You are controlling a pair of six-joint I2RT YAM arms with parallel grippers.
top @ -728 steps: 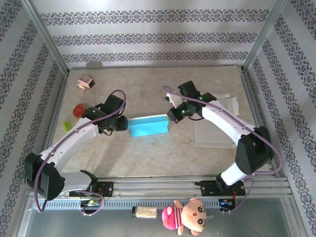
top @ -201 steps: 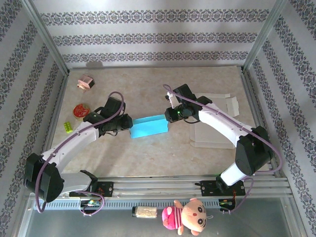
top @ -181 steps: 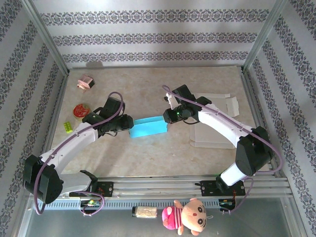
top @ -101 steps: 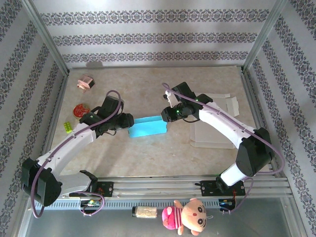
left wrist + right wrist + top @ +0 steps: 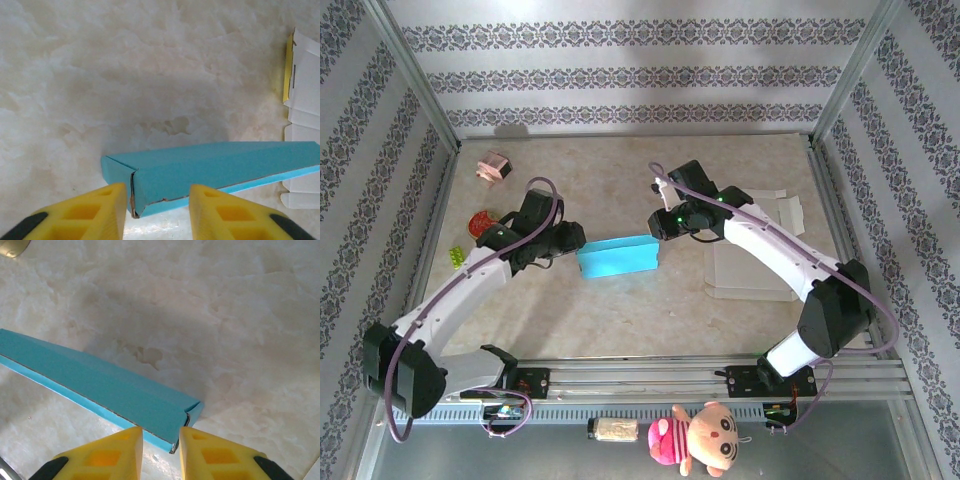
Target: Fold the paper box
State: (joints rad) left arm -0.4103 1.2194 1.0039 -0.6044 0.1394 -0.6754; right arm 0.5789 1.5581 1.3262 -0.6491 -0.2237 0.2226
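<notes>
Paper box (image 5: pixel 618 257) lies mid-table. Our left gripper (image 5: pixel 157 200) straddles its left end, jaws partly apart. The right gripper (image 5: pixel 160 437) stands narrow at the right corner — gripping or not, we cannot tell. We'd press both ends evenly.

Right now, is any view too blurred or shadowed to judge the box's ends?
No. Left wrist view: sharp, the turquoise folded paper box shadowing the marbled tabletop behind it. Right wrist view: sharp, mild glare under the box. Top external view: evenly lit.
</notes>
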